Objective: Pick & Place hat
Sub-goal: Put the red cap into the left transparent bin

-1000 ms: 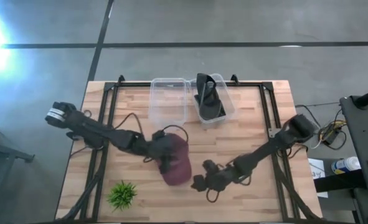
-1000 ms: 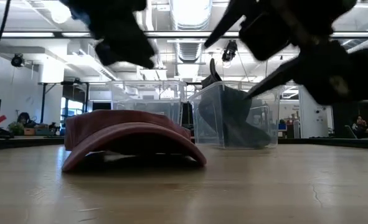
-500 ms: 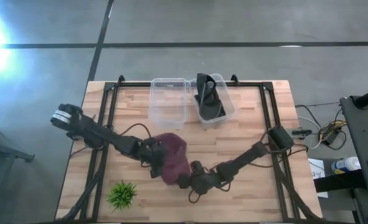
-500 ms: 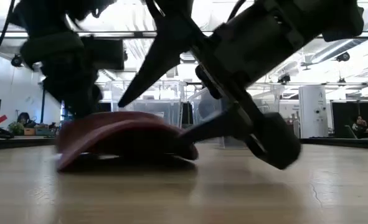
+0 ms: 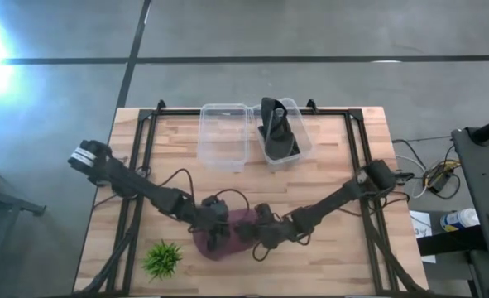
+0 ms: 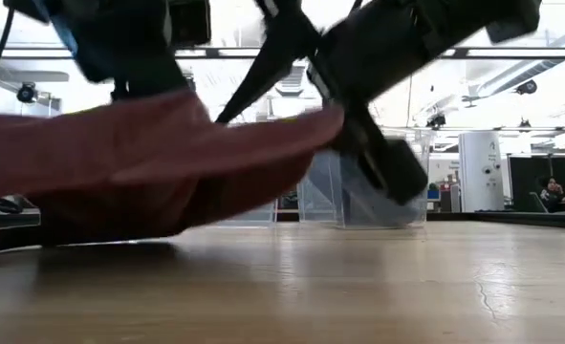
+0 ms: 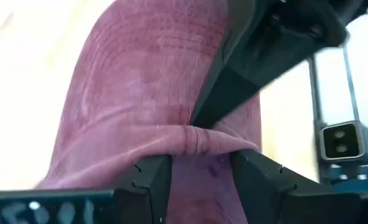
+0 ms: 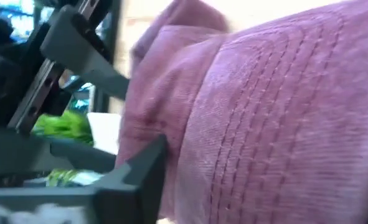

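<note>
The maroon hat (image 5: 232, 242) sits near the table's near edge, between both grippers. In the low view the hat (image 6: 148, 162) is tilted, with its right side raised and its left side low over the wood. My left gripper (image 5: 213, 230) is at the hat's left side and shut on it. My right gripper (image 5: 259, 236) comes from the right and is closing on the hat's right edge. In the right wrist view the hat (image 8: 283, 112) fills most of the picture. My left gripper (image 7: 199, 163) pinches a bunched fold of the hat's cloth (image 7: 199, 140) between its two fingers, several layers gathered. It comes slanting down from the table's left. My right gripper (image 6: 330, 115) has the hat's raised right edge (image 6: 306, 129) between its fingers, one finger (image 8: 140, 180) alongside the cloth. It comes slanting from the table's right, and that side of the hat is off the table.
Two clear bins stand at the far edge: one (image 5: 223, 132) shows nothing inside and one (image 5: 281, 132) holds a dark item. A small green plant (image 5: 162, 258) sits left of the hat near the near edge. Bare wood lies to the right.
The left gripper has moved toward the table's near edge. The right gripper came in from the right and is closing on the hat's right edge. The hat has slid toward the near edge and tipped, its right side lifted off the table.
</note>
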{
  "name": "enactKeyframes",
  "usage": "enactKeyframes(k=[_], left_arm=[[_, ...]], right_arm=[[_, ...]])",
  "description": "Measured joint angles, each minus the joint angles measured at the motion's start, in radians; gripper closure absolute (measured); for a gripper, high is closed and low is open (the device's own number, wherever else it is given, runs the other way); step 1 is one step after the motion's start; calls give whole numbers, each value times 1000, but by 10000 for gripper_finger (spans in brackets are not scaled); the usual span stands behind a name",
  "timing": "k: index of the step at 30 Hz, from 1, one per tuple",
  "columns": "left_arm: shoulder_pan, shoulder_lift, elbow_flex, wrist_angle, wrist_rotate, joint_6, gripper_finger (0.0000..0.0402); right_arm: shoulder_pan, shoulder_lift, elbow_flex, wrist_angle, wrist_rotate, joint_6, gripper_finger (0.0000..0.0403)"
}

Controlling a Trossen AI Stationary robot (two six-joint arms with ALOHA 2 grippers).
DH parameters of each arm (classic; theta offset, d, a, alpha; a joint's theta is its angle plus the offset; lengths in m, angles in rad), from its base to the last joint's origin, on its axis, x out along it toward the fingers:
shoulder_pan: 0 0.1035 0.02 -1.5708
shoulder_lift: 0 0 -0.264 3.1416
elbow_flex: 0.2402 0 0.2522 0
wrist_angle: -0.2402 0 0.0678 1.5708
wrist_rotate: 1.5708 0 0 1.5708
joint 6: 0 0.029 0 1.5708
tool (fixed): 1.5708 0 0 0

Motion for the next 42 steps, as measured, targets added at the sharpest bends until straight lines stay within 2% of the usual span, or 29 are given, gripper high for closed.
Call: enactKeyframes(k=[5,7,11,15,20,22,25,29,34,38,42], left_arm=[[0,-106,87,-179,-24,-7,246],[-7,-159,136,-257,-64,-15,246],[-22,-269,250,-369,-210,-17,246],[-61,-373,371,-409,-400,28,246],[-168,-452,482,-394,-676,206,246],[-195,-465,510,-365,-748,291,246],[-208,-465,528,-342,-792,353,246],[-208,-451,517,-351,-794,352,246],[-209,-427,482,-354,-792,256,246],[-209,-408,460,-354,-791,181,246],[-209,-388,455,-357,-785,149,246]], right_arm=[[-8,-132,-39,-11,-9,-148,356],[-18,-195,-44,-50,-14,-243,382],[-53,-343,-28,-175,-25,-397,388],[-111,-467,15,-264,-25,-570,388],[-216,-566,82,-264,68,-781,389],[-273,-572,115,-268,95,-841,389],[-381,-539,174,-337,74,-880,389],[-536,-421,259,-427,-114,-870,389],[-654,-230,392,-508,-231,-872,382],[-703,-100,505,-595,-372,-880,337],[-696,-30,596,-607,-442,-890,270]])
